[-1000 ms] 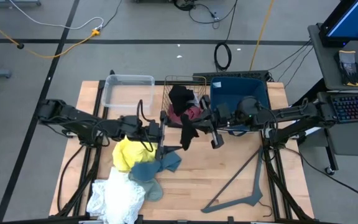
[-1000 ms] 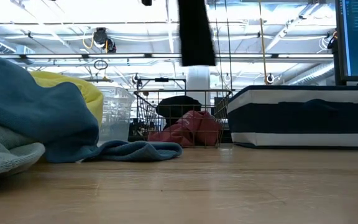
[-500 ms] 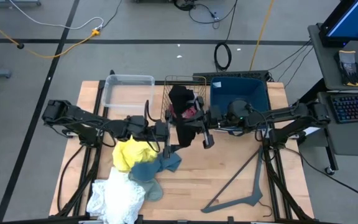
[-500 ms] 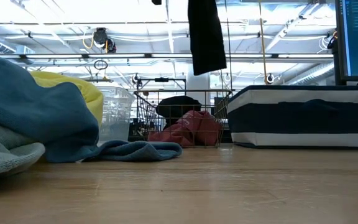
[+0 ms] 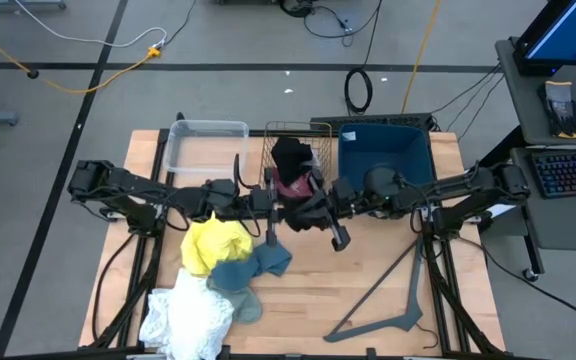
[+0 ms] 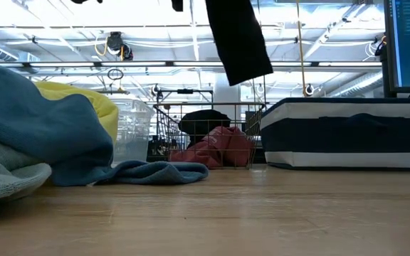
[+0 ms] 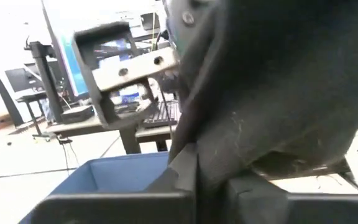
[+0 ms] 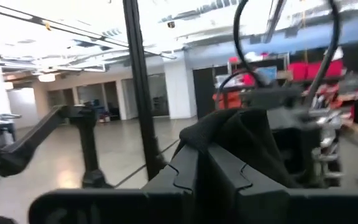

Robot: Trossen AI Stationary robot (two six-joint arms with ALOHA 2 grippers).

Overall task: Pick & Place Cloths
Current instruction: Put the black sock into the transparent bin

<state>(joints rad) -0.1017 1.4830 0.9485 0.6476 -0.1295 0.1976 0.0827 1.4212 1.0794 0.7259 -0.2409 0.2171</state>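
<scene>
A black cloth [image 5: 301,210] hangs in the air over the table's middle, in front of the wire basket [image 5: 268,150]; the low view shows its lower end [image 6: 238,43] well above the table. My left gripper [image 5: 271,207] comes at it from the left and my right gripper [image 5: 318,212] from the right, both shut on it. On the near left of the table lie a yellow cloth [image 5: 214,246], a teal-blue cloth [image 5: 254,266] and a white cloth [image 5: 188,316]. A maroon cloth [image 5: 306,184] and another black cloth [image 5: 288,154] lie in the basket. My left gripper pinches a fold of the black cloth [image 7: 199,163] between its two fingers, coming about level from the table's left. The cloth bulges out past the fingers and is clear of the table. My right gripper pinches a bunched upper part of the cloth [image 8: 211,144] between its two fingers [image 8: 185,174], coming from the table's right and slanting a little upward. The cloth hangs below it, clear of the table.
A clear plastic bin [image 5: 204,146] stands at the far left and a navy bin [image 5: 384,150] at the far right, either side of the basket. A grey hanger [image 5: 388,300] lies on the near right. Bare wood lies between the cloth pile and the hanger.
My right gripper has carried the black cloth toward the table's left and slightly down. My left gripper has moved right to meet it. The cloth, before a long strip hanging down, is now bunched between the two grippers, and its lower end has swung and spread.
</scene>
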